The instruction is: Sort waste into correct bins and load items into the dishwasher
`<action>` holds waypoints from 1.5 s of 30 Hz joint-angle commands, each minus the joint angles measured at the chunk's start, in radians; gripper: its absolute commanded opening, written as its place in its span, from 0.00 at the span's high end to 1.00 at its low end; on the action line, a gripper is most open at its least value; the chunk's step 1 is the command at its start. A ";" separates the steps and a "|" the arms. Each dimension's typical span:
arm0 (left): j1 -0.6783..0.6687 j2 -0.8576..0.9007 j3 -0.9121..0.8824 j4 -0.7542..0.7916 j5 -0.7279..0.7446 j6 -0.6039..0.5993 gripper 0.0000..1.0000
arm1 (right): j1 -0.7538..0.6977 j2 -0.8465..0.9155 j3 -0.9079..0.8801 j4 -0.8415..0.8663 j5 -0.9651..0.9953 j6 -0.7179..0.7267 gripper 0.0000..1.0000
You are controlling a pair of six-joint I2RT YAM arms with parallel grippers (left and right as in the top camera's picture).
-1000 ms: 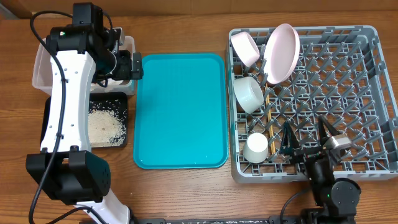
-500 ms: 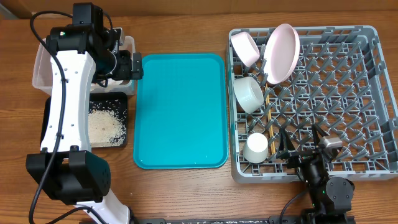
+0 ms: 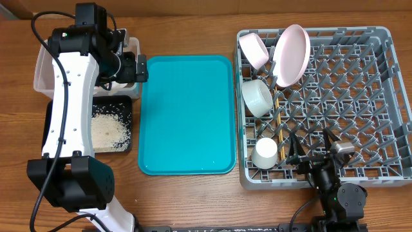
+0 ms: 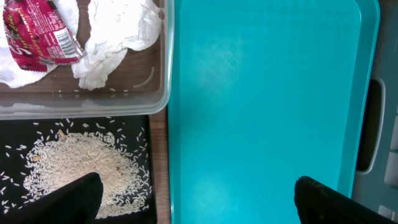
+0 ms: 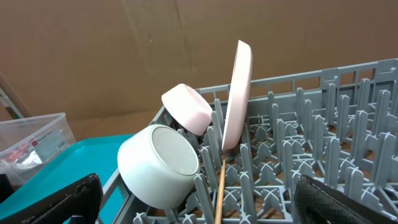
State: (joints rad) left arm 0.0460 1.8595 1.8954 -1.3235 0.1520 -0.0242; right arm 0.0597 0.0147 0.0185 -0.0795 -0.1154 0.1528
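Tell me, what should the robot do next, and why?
Probably just draw the open, empty right gripper back off the dish rack to rest. The teal tray is bare, napkins and wrapper lie in the clear tub, rice in the black tray, and plate, bowls, cup and chopsticks sit in the rack. The left gripper is open and empty too.
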 commanded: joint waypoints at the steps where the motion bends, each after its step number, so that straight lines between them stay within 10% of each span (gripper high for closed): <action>1: -0.001 0.005 0.018 0.000 -0.003 -0.009 0.00 | -0.004 -0.012 -0.010 0.005 0.009 -0.004 0.00; 23: -0.021 -0.036 0.016 0.000 -0.006 -0.009 0.00 | -0.004 -0.012 -0.010 0.006 0.009 -0.004 0.00; 45: -0.112 -0.721 -0.404 0.058 -0.050 -0.010 0.00 | -0.004 -0.012 -0.010 0.006 0.009 -0.004 0.00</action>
State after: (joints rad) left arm -0.0658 1.2362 1.5166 -1.2713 0.1116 -0.0242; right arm 0.0593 0.0147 0.0185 -0.0795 -0.1150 0.1532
